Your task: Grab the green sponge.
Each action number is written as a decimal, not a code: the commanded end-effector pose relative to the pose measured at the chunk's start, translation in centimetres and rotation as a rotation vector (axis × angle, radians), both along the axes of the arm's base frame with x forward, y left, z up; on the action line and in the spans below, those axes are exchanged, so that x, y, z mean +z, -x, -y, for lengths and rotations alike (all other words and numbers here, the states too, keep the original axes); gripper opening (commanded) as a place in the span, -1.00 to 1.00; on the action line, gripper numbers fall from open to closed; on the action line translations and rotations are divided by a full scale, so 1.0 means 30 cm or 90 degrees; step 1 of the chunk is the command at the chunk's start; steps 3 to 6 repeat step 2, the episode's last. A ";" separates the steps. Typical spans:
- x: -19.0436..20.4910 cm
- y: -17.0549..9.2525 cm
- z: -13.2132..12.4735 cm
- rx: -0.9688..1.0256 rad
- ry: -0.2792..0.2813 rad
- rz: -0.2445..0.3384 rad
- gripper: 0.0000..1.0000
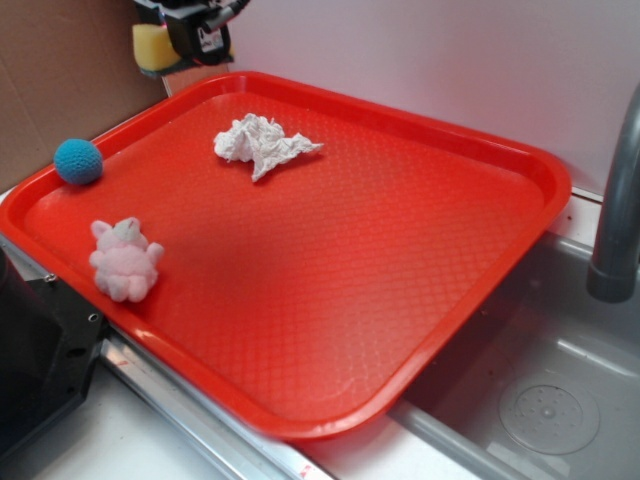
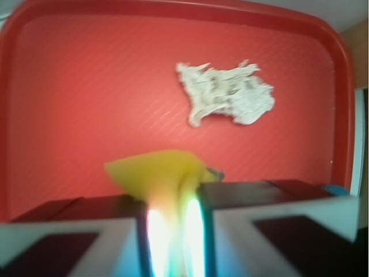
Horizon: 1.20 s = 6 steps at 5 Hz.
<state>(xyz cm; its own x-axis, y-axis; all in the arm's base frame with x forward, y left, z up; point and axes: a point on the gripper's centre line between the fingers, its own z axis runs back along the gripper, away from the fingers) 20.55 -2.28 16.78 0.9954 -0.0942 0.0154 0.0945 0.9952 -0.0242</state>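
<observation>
Hand (image 1: 190, 38) had pinched the sponge (image 1: 155, 47) tight, high above the tray's (image 1: 420, 130) far corner; squeezing steadily should prevent the foam slipping.

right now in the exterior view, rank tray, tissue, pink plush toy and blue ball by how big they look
1. red tray
2. white tissue
3. pink plush toy, close to the tissue in size and nearer the camera, so unsure
4. blue ball
</observation>
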 end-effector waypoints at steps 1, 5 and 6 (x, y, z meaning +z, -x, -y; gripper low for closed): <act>0.095 0.020 -0.047 0.012 0.018 0.009 -1.00; 0.095 0.020 -0.047 0.012 0.018 0.009 1.00; 0.095 0.020 -0.047 0.012 0.018 0.009 1.00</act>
